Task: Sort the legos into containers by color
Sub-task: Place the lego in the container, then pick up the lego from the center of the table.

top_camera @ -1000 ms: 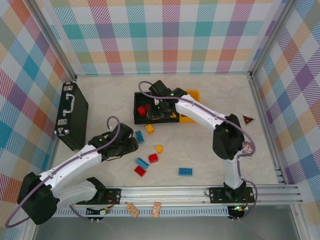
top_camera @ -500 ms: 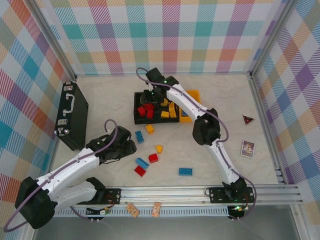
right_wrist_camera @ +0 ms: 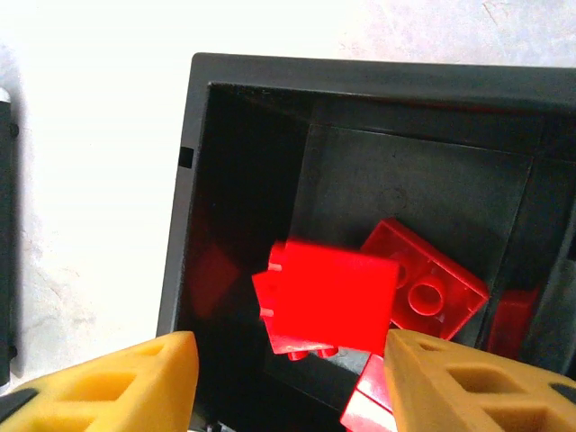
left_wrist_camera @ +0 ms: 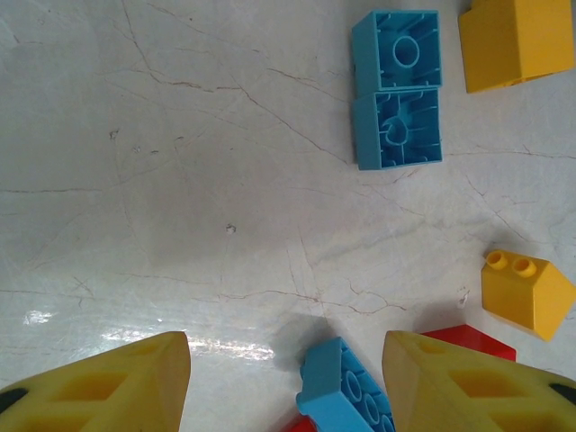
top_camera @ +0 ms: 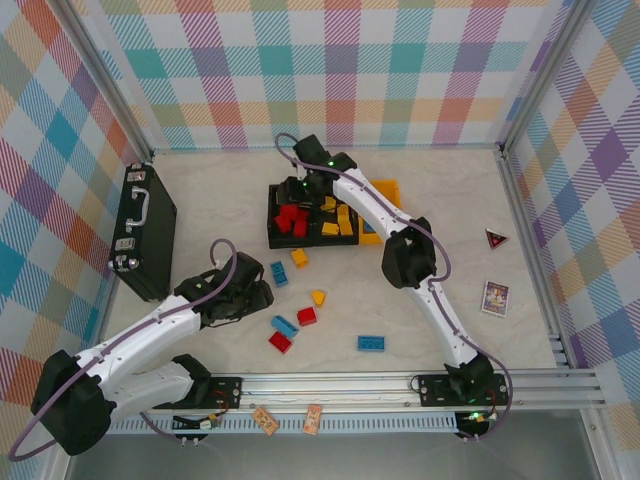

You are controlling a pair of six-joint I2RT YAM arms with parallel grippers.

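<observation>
Three joined containers stand at the back centre. The left black bin (top_camera: 271, 215) holds red legos (top_camera: 291, 220), the middle black bin (top_camera: 336, 237) holds yellow legos (top_camera: 338, 220), and the third bin (top_camera: 388, 190) is orange-yellow. My right gripper (top_camera: 302, 193) hangs open over the left bin (right_wrist_camera: 243, 180). A blurred red brick (right_wrist_camera: 328, 301) lies loose below its fingers (right_wrist_camera: 117, 382) among other red bricks (right_wrist_camera: 432, 283). My left gripper (top_camera: 262, 295) is open low over the table, with a blue brick (left_wrist_camera: 346, 387) beyond its fingers (left_wrist_camera: 468, 382). Loose blue (top_camera: 372, 343), red (top_camera: 307, 316) and yellow (top_camera: 318, 296) legos lie nearby.
A black briefcase (top_camera: 145, 230) lies at the left wall. A red-and-black triangle (top_camera: 497, 238) and a small card (top_camera: 494, 297) sit at the right. Two blue bricks (left_wrist_camera: 396, 90) and yellow bricks (left_wrist_camera: 526, 292) lie beyond my left gripper.
My right gripper shifted to the back of the left bin and opened, letting a red brick go into it. The left arm barely moved.
</observation>
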